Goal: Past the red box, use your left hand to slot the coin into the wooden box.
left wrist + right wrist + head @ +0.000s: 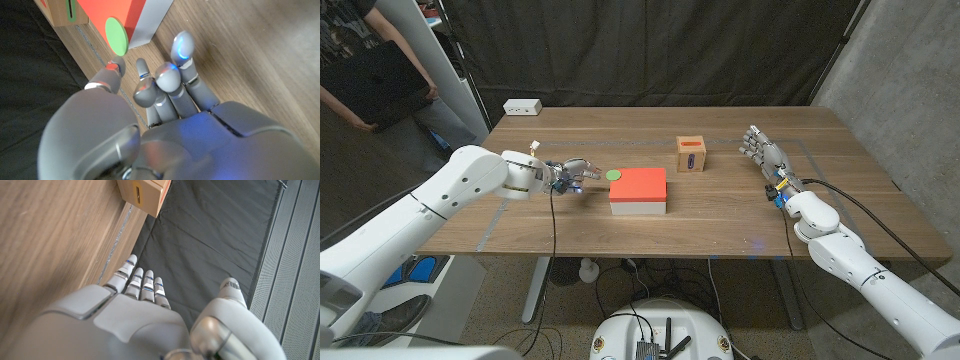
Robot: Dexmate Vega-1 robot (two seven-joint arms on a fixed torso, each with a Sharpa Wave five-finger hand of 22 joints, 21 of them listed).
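A green coin (613,174) lies on the red box's (639,187) far-left corner, just ahead of the fingertips of my left hand (565,176). In the left wrist view the coin (116,35) lies just beyond the thumb tip and partly covers the red box (112,7); my left hand (150,110) has its other fingers curled. Past the red box stands the small wooden box (692,154), with a red-orange slot in its top. My right hand (763,155) stands open to the right of that wooden box (142,192), fingers straight and apart, holding nothing.
A white power strip (522,106) lies at the table's back left corner. A person (370,70) in dark clothes stands beyond the left side. A thin cable (553,225) hangs from my left wrist over the table's front edge. Black curtain hangs behind the table.
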